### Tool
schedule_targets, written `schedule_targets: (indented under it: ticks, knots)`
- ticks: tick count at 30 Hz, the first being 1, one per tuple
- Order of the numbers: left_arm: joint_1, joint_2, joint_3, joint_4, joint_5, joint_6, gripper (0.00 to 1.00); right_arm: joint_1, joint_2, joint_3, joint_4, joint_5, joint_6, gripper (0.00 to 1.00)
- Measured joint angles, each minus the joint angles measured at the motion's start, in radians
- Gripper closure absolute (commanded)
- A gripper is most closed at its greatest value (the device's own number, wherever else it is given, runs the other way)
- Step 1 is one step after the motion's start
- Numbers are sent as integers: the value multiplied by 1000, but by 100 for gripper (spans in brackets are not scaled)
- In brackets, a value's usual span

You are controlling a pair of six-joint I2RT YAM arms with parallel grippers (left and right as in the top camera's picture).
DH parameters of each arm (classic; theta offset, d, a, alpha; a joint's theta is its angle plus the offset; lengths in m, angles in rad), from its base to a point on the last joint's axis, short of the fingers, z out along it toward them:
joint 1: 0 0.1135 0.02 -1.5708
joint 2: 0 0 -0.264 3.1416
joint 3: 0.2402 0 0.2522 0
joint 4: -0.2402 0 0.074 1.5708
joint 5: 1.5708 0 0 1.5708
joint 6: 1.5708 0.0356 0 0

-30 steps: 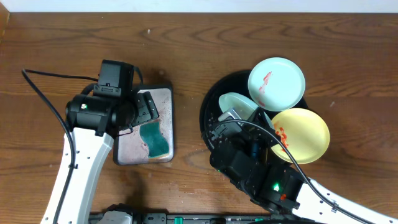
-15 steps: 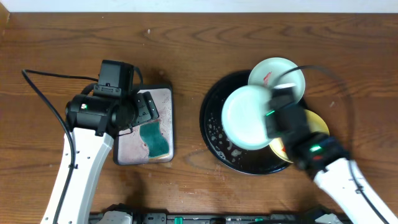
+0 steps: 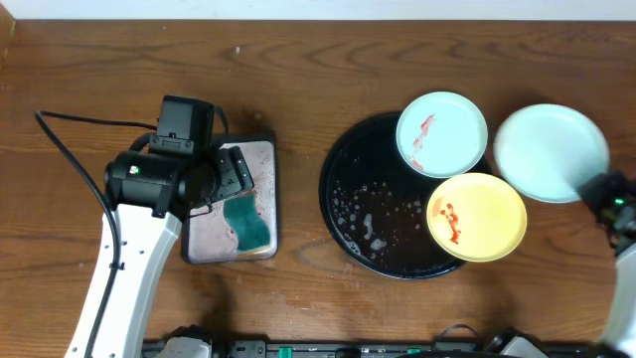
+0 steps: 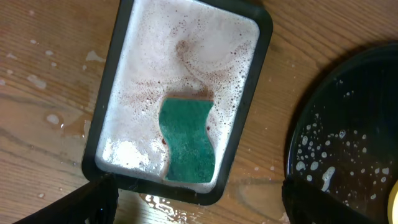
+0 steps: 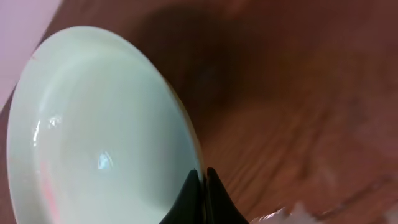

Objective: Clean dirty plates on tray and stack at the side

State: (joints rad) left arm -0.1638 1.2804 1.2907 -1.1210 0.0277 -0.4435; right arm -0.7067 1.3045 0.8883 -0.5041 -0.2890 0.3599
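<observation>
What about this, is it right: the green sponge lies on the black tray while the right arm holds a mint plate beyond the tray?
No. The green sponge lies in the foamy dark-rimmed pan, not on the black tray; the left wrist view shows it. The right arm does hold a mint plate beyond the tray.

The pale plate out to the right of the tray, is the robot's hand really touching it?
Touching. The right wrist view shows the right hand pinching the rim of the pale plate between its two dark fingertips.
</observation>
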Motion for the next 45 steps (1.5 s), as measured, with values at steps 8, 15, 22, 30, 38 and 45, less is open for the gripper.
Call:
schedule_targets:
  ticks: [8, 15, 22, 30, 38, 45]
  knots:
    - [0, 0, 0, 0, 0, 0, 15, -73, 268, 1, 111, 128, 54, 99]
    - [0, 0, 0, 0, 0, 0, 15, -77, 368, 1, 183, 51, 23, 48]
    - [0, 0, 0, 0, 0, 0, 16, -54, 169, 4, 26, -107, 19, 54]
    - [0, 0, 0, 0, 0, 0, 16, 225, -116, 7, -332, 39, -91, 63]
    - [0, 0, 0, 0, 0, 0, 16, 384, -79, -148, -174, 269, -128, 63]
    - [0, 0, 0, 0, 0, 0, 15, 384, -35, -232, -119, 312, -134, 76]
